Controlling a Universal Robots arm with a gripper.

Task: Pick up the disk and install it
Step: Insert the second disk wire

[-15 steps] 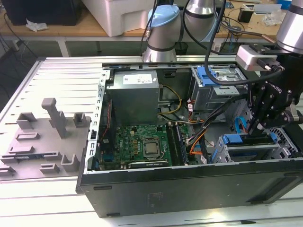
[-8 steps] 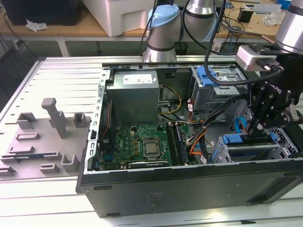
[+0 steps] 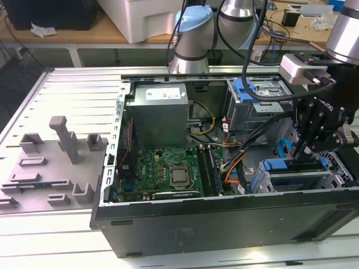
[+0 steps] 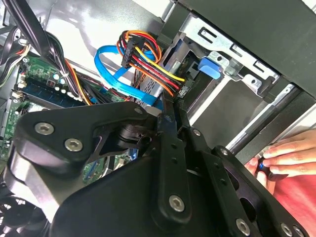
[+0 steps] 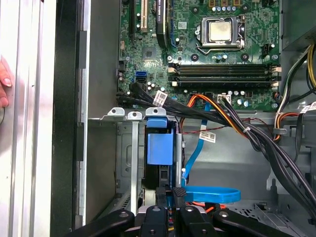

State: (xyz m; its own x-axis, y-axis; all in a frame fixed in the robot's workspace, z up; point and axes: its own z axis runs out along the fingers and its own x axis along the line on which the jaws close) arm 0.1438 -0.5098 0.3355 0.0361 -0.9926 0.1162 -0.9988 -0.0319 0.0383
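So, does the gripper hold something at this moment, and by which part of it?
It cannot be told. The gripper is low over the drive cage at the case's front corner, right above the blue-framed disk in the bay, but the contact is hidden.

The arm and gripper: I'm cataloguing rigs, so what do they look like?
The arm has silver tube sections and light-blue joint caps, with black cables looped alongside. The gripper is matte black with bolted linkage plates and white lettering. A white-grey camera box sits above it.
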